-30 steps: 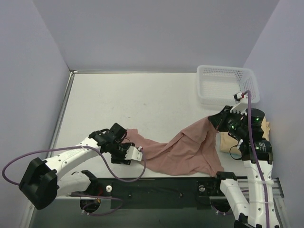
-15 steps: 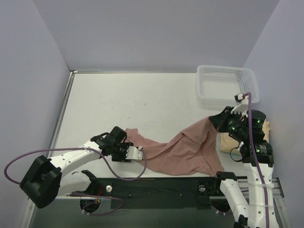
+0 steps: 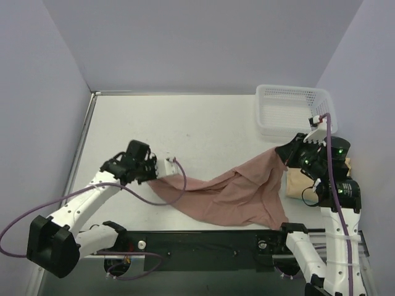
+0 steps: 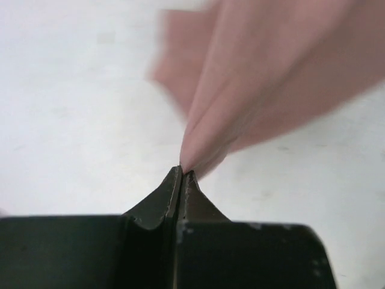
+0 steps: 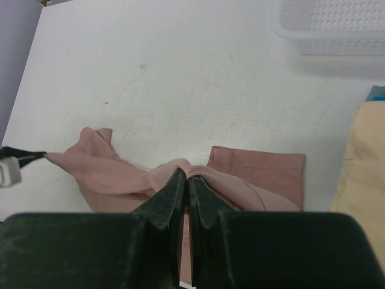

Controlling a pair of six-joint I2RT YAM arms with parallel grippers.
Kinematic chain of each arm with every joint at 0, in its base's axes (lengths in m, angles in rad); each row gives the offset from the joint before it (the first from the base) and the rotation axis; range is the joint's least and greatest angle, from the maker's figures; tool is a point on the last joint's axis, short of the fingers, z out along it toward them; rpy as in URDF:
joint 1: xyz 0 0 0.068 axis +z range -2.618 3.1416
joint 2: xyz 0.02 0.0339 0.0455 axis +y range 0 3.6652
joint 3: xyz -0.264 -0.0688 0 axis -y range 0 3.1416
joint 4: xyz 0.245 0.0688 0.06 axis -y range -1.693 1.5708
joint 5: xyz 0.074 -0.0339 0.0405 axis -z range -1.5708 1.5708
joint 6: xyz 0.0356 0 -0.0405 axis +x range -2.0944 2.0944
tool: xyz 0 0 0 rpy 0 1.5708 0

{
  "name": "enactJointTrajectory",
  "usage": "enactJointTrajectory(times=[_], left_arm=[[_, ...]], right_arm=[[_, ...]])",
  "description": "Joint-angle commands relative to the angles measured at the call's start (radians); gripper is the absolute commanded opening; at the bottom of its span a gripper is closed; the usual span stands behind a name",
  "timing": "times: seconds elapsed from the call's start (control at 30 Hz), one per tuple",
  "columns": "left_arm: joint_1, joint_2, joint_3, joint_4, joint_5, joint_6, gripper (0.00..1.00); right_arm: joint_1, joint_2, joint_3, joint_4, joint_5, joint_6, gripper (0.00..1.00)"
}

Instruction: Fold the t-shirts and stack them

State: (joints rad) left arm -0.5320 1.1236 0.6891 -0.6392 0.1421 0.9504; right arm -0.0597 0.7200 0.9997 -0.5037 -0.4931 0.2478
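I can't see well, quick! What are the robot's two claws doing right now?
Left gripper: closed, pinching the pink shirt.
Right gripper: closed, pinching the same pink shirt.

We see the dusty pink t-shirt (image 3: 237, 196) as soft, matt cloth, lying in loose creases and folds, with a stitched hem along one edge in the right wrist view. The pale tan t-shirt (image 5: 361, 162) at the right edge of the tabletop (image 3: 185, 129) is matt cloth too, and lies smoother. The tabletop itself looks white, smooth and matt, marked by faint grey scuffs and specks. At its far right corner the basket (image 3: 290, 111) is white plastic mesh with a slight sheen. We find matt black fingers, plastic by the look, on the left gripper (image 4: 181, 171) and the right gripper (image 5: 187, 176), both pinched on pink cloth. The arm casings (image 3: 80, 206) are smooth white plastic.
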Motion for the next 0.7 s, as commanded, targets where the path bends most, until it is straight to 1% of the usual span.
enactJointTrajectory(times=[0.0, 0.03, 0.07, 0.1, 0.13, 0.2, 0.3, 0.37, 0.4, 0.43, 0.53, 0.6, 0.67], left_arm=[[0.187, -0.073, 0.334, -0.082, -0.038, -0.076, 0.00], [0.232, -0.077, 0.422, -0.085, -0.050, -0.096, 0.00], [0.251, -0.082, 0.505, -0.083, -0.055, -0.102, 0.00], [0.288, -0.085, 0.539, -0.085, -0.062, -0.119, 0.00], [0.300, -0.087, 0.608, -0.083, -0.068, -0.125, 0.00], [0.331, -0.091, 0.696, -0.036, -0.122, -0.148, 0.00], [0.382, -0.099, 0.799, 0.125, -0.258, -0.171, 0.00], [0.406, -0.099, 0.868, 0.205, -0.315, -0.167, 0.00], [0.412, -0.100, 0.910, 0.222, -0.331, -0.162, 0.00], [0.415, -0.102, 0.928, 0.258, -0.357, -0.160, 0.00], [0.426, -0.105, 0.993, 0.315, -0.404, -0.167, 0.00], [0.434, -0.110, 0.989, 0.335, -0.427, -0.173, 0.00], [0.438, -0.120, 0.948, 0.337, -0.423, -0.173, 0.00]], right_arm=[[-0.008, 0.044, 0.177, 0.008, 0.028, 0.005, 0.00], [-0.008, 0.058, 0.232, 0.008, 0.031, 0.007, 0.00], [-0.011, 0.067, 0.255, 0.007, 0.030, 0.010, 0.00], [-0.008, 0.081, 0.313, 0.005, 0.027, 0.010, 0.00], [-0.009, 0.091, 0.339, 0.002, 0.028, 0.010, 0.00], [-0.009, 0.116, 0.427, -0.002, 0.018, 0.008, 0.00], [-0.009, 0.142, 0.594, -0.018, 0.010, -0.002, 0.00], [-0.009, 0.145, 0.693, -0.029, 0.013, -0.012, 0.00], [-0.011, 0.144, 0.718, -0.033, 0.016, -0.018, 0.00], [-0.008, 0.141, 0.767, -0.036, 0.018, -0.015, 0.00], [-0.008, 0.118, 0.838, -0.038, 0.018, -0.002, 0.00], [-0.008, 0.105, 0.844, -0.038, 0.022, 0.005, 0.00], [-0.008, 0.113, 0.834, -0.032, 0.025, 0.011, 0.00]])
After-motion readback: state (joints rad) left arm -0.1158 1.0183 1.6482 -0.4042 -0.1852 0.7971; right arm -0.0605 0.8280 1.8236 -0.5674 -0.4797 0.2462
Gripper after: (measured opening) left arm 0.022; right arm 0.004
